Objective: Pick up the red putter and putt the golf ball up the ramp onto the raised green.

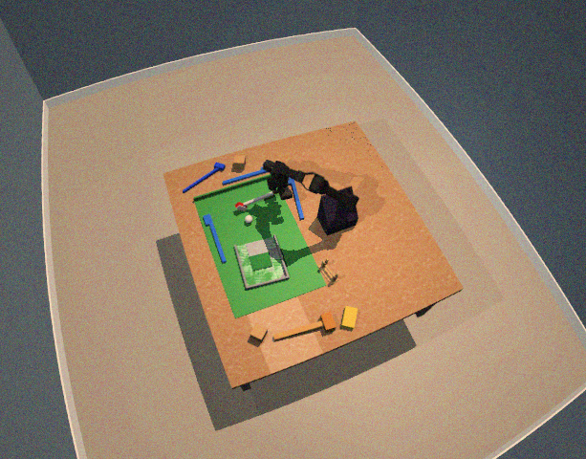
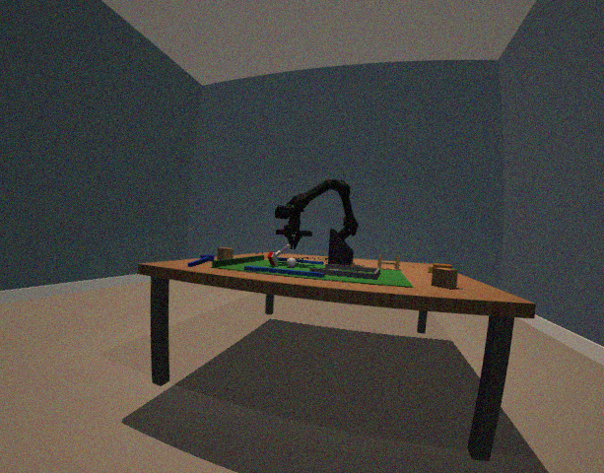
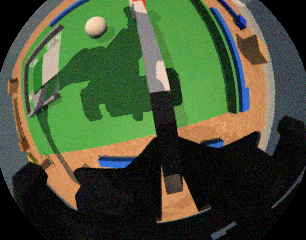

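My gripper [image 1: 278, 189] [image 2: 293, 245] [image 3: 163, 139] is shut on the grey shaft of the red putter [image 1: 255, 200] [image 3: 151, 47]. The putter slants down to its red head [image 1: 239, 205] [image 2: 270, 257], which sits low over the green mat [image 1: 283, 286] [image 2: 393, 277] [image 3: 193, 47]. The white golf ball [image 1: 248, 218] [image 2: 291, 262] [image 3: 96, 26] lies on the mat just beside the head, on the side toward the ramp. The grey-framed raised green [image 1: 272, 277] [image 2: 353, 271] [image 3: 43, 74] with its ramp [image 1: 259, 259] stands further down the mat.
Blue rails [image 1: 215, 238] [image 1: 296, 198] [image 1: 243, 176] border the mat. A blue putter [image 1: 206, 176] and a wooden block [image 1: 239, 160] lie at the far end. An orange mallet [image 1: 305, 327], a yellow block [image 1: 349, 316], a wooden cube [image 1: 258, 333] and a small wooden rack [image 1: 327, 271] lie nearer.
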You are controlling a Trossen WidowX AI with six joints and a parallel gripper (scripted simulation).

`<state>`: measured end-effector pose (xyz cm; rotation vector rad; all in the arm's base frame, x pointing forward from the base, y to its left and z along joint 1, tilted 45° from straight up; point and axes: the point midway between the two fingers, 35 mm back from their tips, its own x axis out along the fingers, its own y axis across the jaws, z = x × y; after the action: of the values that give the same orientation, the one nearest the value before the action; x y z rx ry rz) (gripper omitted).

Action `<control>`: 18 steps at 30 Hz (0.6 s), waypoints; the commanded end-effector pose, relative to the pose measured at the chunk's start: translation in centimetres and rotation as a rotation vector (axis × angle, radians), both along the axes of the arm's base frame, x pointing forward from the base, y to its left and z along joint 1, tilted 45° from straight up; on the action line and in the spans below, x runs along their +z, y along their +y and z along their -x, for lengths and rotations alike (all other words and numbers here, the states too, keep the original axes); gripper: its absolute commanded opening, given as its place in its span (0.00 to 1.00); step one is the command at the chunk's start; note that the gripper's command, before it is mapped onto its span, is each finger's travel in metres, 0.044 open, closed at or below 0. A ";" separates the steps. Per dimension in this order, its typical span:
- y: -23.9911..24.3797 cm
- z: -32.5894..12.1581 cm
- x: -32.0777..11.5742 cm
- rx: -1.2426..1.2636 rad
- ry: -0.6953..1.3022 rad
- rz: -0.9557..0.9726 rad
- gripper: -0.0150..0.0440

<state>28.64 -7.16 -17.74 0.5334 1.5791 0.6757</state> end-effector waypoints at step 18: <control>8.6 0.3 8.3 -0.006 -0.001 -0.006 0.25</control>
<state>28.87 -0.70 -11.50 0.5327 1.5817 0.6745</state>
